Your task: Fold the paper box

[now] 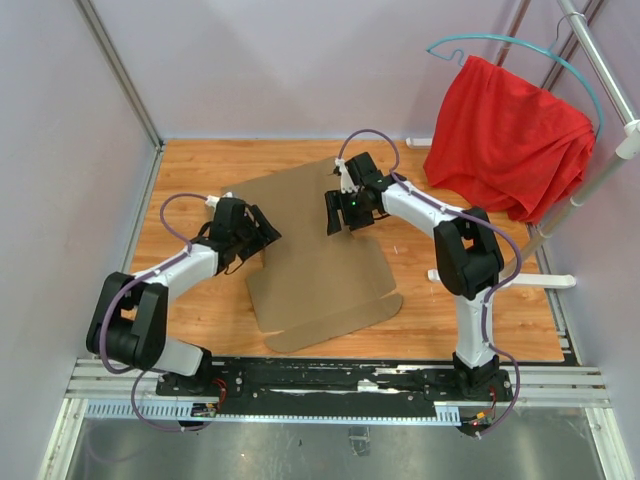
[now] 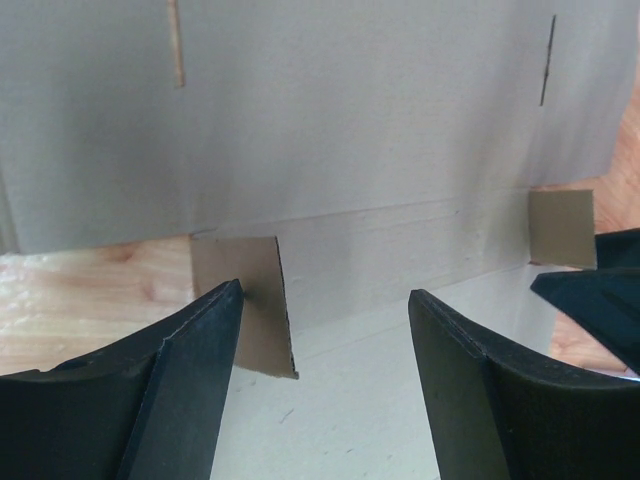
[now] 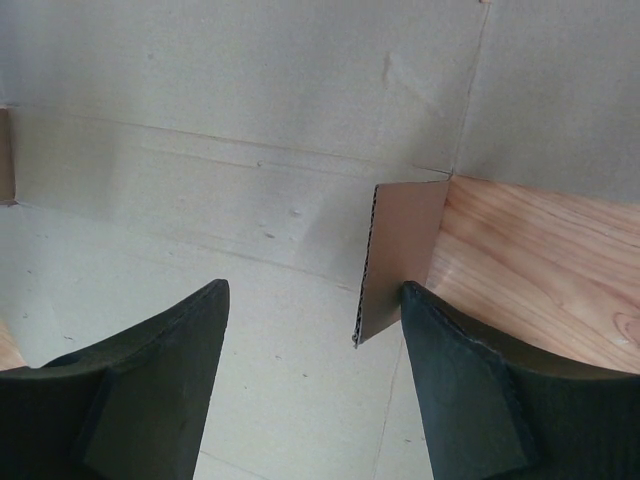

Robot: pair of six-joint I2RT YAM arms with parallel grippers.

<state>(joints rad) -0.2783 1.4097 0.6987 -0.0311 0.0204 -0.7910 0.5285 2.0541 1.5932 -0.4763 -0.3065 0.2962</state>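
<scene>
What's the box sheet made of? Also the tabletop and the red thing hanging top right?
Paper box: corrugated cardboard, matte brown and unprinted. The fluted edge shows on a small flap in the right wrist view.
Table: wood-grain surface with a slight sheen. Whether it is solid wood or laminate cannot be told.
Red cloth: soft fabric, judging by how it drapes and folds. Fibre unclear.

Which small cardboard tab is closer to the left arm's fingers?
The upright tab beside the finger at picture left; the other tab stands farther back, toward picture right.
</scene>
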